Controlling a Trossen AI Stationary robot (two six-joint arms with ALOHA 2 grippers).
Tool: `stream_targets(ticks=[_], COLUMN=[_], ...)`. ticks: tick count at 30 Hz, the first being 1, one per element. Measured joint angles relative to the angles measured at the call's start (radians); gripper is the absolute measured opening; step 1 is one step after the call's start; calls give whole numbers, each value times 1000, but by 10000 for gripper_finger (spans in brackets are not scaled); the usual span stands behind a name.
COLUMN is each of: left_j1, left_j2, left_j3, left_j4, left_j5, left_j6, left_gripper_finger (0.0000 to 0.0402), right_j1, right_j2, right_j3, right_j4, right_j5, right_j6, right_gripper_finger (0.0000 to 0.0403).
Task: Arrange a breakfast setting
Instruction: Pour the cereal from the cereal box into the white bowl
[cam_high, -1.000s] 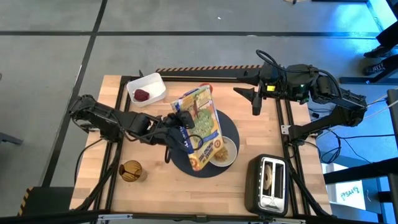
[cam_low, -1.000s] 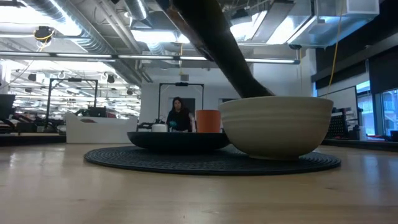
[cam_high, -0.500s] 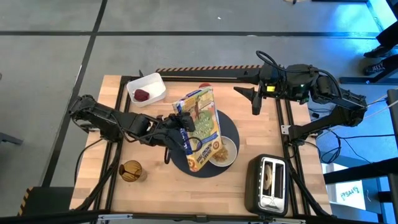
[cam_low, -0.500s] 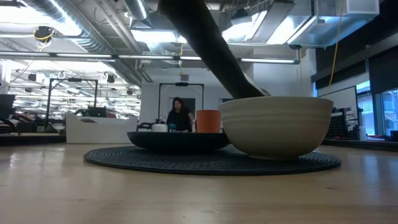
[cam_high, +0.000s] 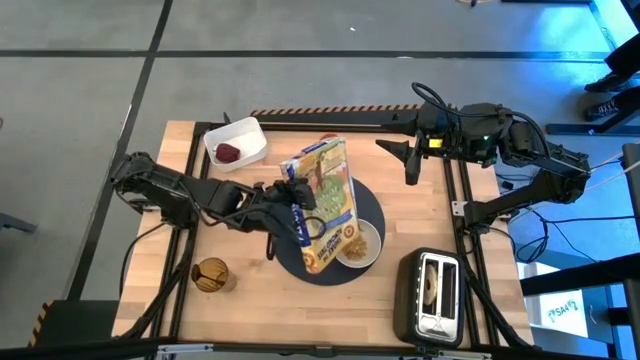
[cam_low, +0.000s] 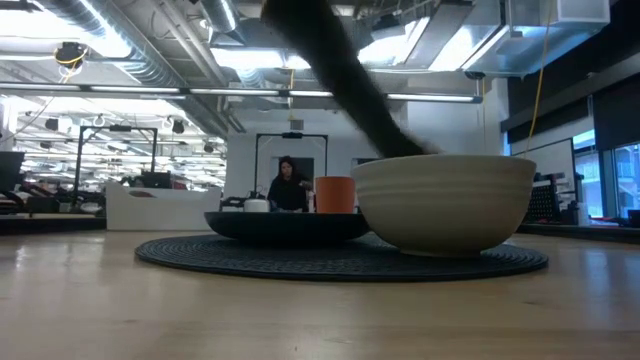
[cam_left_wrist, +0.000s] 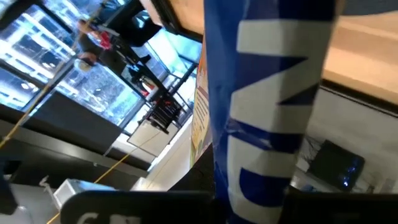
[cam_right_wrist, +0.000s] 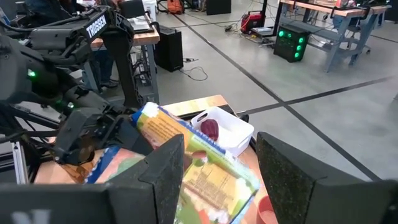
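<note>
My left gripper (cam_high: 292, 215) is shut on a colourful cereal box (cam_high: 322, 205) that it holds tilted above the round dark-blue placemat (cam_high: 372, 205). The box's lower end hangs over the white bowl (cam_high: 362, 243), which has cereal in it and stands on the mat's near right part. In the low view the bowl (cam_low: 445, 200) stands in front of the dark plate (cam_low: 285, 225) and the orange cup (cam_low: 334, 193). A red fruit (cam_high: 229, 152) lies in a white tray (cam_high: 236, 141) at the far left. My right gripper (cam_high: 400, 160) hangs open, high at the far right. My left gripper holds the cereal box at its narrow blue side (cam_left_wrist: 267, 143), about midway along the box's length. It comes at the box nearly level from the table's left. The box is lifted clear and tilted, with its lower end (cam_high: 335, 258) over the bowl.
A black toaster (cam_high: 432, 297) stands at the near right corner. A brown glass (cam_high: 210, 273) stands near the front left. A dark frame rail (cam_high: 330, 122) runs along the far edge. A person (cam_low: 287, 186) shows far off in the room behind.
My left gripper has rolled its wrist a little, and the cereal box has turned slightly with it above the bowl, staying lifted over the placemat.
</note>
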Motion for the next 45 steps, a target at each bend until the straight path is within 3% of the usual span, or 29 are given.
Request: stream_targets(ticks=[20,32,45], left_j1=[50,80,80], left_j2=[0,0,0], left_j3=[0,0,0], left_j4=[7,-215,-288], left_j5=[59,113,191], left_j6=[-109,-428,-677], left_gripper_finger=[3,3,3], right_j1=[0,0,0], right_j2=[0,-13,-18], right_j3=[0,0,0], right_j4=[-30,-27,-21], right_j5=[-16,-16,-16], right_j6=[3,27,22], right_gripper_finger=[188,188,188])
